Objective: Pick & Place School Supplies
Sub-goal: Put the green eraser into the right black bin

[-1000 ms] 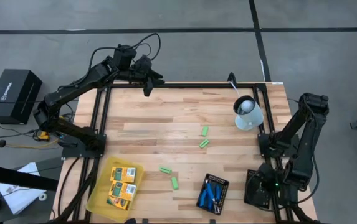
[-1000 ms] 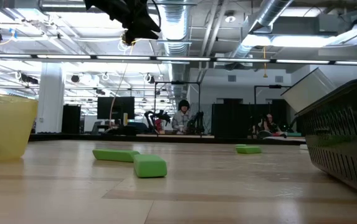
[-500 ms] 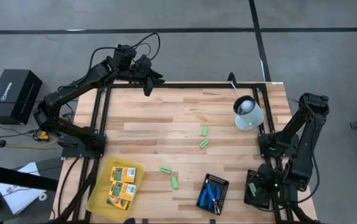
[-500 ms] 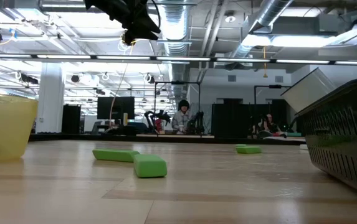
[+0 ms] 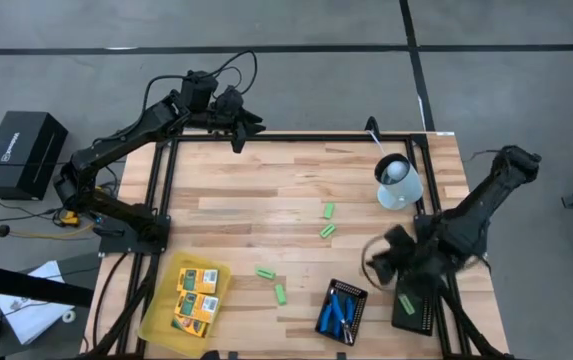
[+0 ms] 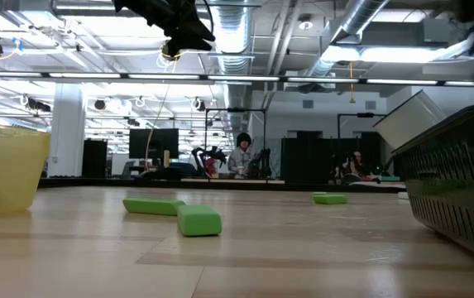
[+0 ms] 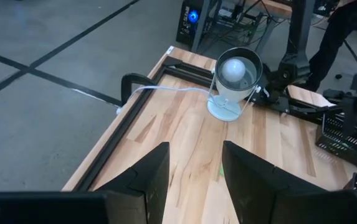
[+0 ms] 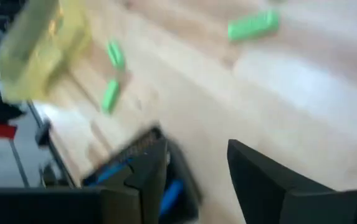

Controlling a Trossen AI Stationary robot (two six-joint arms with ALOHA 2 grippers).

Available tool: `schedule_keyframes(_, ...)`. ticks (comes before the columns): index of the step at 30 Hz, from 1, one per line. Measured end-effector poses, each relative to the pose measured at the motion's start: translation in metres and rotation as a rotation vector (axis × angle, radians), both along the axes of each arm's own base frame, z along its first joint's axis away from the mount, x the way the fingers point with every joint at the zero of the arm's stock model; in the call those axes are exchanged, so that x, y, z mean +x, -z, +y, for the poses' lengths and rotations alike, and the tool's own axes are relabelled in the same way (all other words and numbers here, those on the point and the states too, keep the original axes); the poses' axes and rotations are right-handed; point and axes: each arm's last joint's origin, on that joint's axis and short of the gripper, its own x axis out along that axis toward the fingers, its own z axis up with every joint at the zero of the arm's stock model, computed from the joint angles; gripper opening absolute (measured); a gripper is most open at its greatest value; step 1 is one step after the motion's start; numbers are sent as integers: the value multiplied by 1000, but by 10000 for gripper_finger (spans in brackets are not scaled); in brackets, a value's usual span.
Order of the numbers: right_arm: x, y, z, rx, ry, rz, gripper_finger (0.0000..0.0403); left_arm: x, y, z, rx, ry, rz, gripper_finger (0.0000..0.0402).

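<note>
Swinging well above the table at the frame's lower right with fingers parted and empty, the right gripper [image 5: 374, 270] passes over the black ribbed tray [image 5: 341, 310] — clear of the small green oblong blocks [image 5: 328, 231] lying mid-frame.

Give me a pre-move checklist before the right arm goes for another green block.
1. Right gripper free: ok, fingers apart, nothing between them in the right wrist view.
2. Green blocks reachable: ok, four lie loose on the table, e.g..
3. Last block dropped: ok, one green block lies in the right-hand black tray.
4. Scissors tray clear of path: cannot tell, the gripper hangs well above it.
5. Left gripper out of the way: ok, raised at the table's far edge, open.
6. Lamp clear of the right arm: cannot tell.
</note>
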Motion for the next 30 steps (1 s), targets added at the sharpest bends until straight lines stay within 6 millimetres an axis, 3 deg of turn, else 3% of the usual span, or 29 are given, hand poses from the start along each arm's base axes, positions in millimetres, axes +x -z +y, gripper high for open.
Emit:
schedule_keyframes(9,47,-20,-69,-29,156,-110,136,7,-1,-11,-11,37,-7,140)
schedule_keyframes(17,84,-30,-99,34,85,-274,75,22,1,-35,-24,129,-6,115)
schedule_keyframes(23,99,-16,-105,90,60,-218,10,32,46,-55,-118,181,79,84)
schedule_keyframes(30,115,11,-99,215,71,-99,2,41,91,-74,-201,194,17,30)
